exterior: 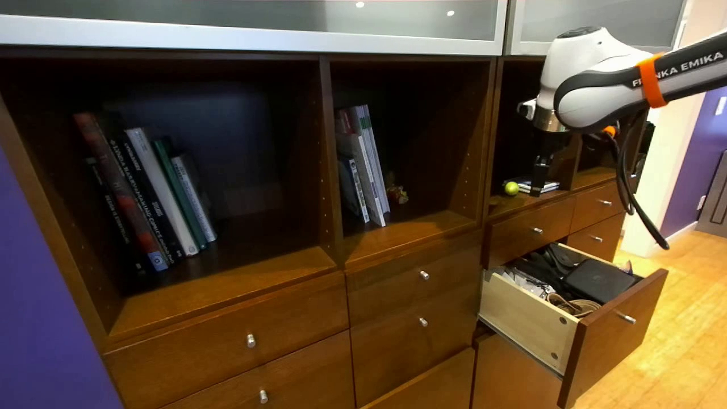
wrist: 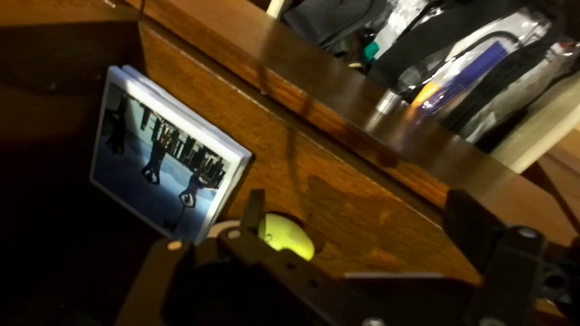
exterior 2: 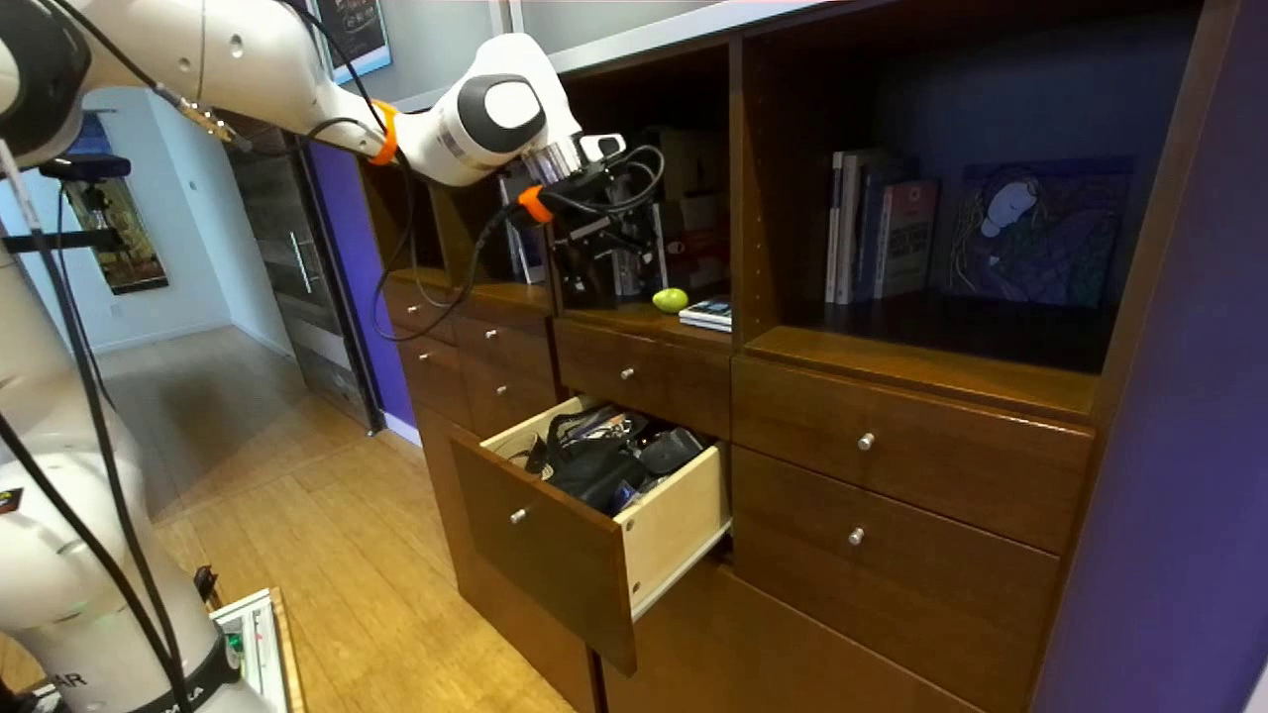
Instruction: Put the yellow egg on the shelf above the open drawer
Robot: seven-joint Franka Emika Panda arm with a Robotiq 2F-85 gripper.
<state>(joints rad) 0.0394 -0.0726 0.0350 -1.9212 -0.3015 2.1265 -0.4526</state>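
The yellow egg [exterior: 511, 188] rests on the floor board of the narrow shelf [exterior: 502, 207], and it also shows in the other exterior frame [exterior 2: 671, 300]. In the wrist view the egg [wrist: 290, 237] lies at one finger, which hides part of it. My gripper [wrist: 355, 208] is open, its fingers wide apart, with bare shelf board between them. In an exterior view the gripper [exterior: 539, 184] points down at the shelf, beside the egg. The open drawer [exterior: 613, 335] sticks out below, under a closed drawer; its front also shows here [exterior 2: 555, 545].
Flat picture-covered booklets [wrist: 167, 158] lie on the shelf close to the egg, also visible in an exterior view [exterior 2: 706, 313]. The drawer holds dark pouches [exterior: 599, 280] and clutter. An upright divider [exterior 2: 750, 198] bounds the shelf. Loose cables [exterior: 625, 170] hang from the arm.
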